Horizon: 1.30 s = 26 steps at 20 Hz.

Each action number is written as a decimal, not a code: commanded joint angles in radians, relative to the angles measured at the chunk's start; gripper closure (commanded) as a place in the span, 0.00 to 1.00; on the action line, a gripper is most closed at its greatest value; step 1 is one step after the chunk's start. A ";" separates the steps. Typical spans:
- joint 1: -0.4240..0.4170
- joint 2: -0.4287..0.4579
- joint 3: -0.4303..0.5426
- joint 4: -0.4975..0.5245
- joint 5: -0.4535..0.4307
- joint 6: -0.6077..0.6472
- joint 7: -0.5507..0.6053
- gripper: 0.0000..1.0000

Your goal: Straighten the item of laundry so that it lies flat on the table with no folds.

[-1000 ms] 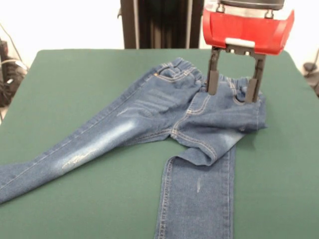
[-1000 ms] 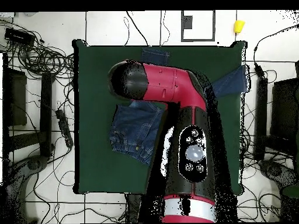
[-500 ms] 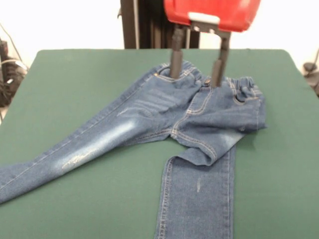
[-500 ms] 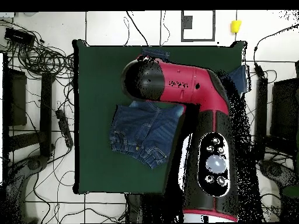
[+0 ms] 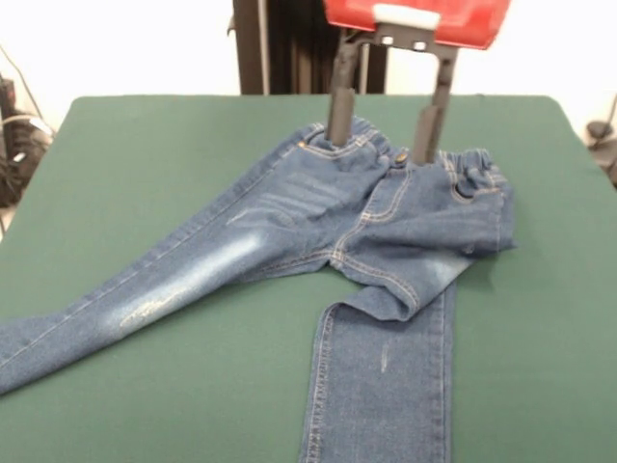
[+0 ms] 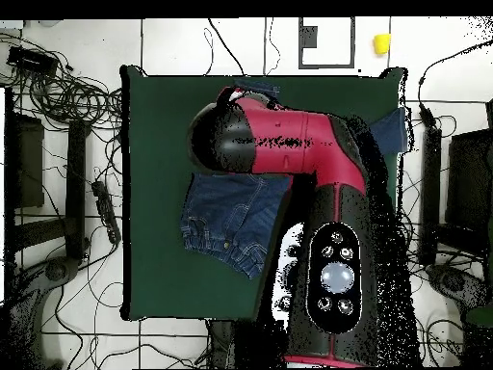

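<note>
A pair of blue jeans [image 5: 318,231] lies on the dark green table [image 5: 145,145]. The waistband is at the far right. One leg runs out to the near left. The other leg is folded under at the crotch and runs to the near edge. My gripper [image 5: 379,145] is open, with its two black fingers [image 5: 339,101] spread wide and their tips high above the leg that runs to the near edge. In the overhead view the red arm [image 6: 289,145] hides the gripper and much of the jeans [image 6: 226,217] on the table [image 6: 154,145].
The black pedestal [image 5: 308,43] stands behind the table's far edge. In the overhead view cables [image 6: 58,96] lie on the floor at the left, dark equipment stands on both sides, and a small yellow object [image 6: 382,42] lies beyond the table's top right corner.
My gripper has moved to the left and risen a little. The jeans have not shifted.
</note>
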<state>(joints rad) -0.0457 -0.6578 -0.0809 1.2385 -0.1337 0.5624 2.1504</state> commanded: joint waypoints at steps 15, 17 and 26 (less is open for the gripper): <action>0.109 0.123 0.030 0.301 0.018 -0.141 0.191 0.00; 0.111 0.120 0.033 0.330 0.020 -0.163 0.191 0.00; 0.142 0.146 0.007 0.418 0.023 -0.302 0.231 0.00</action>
<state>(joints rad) 0.0483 -0.6143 -0.0992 1.4453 -0.1323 0.3403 2.1504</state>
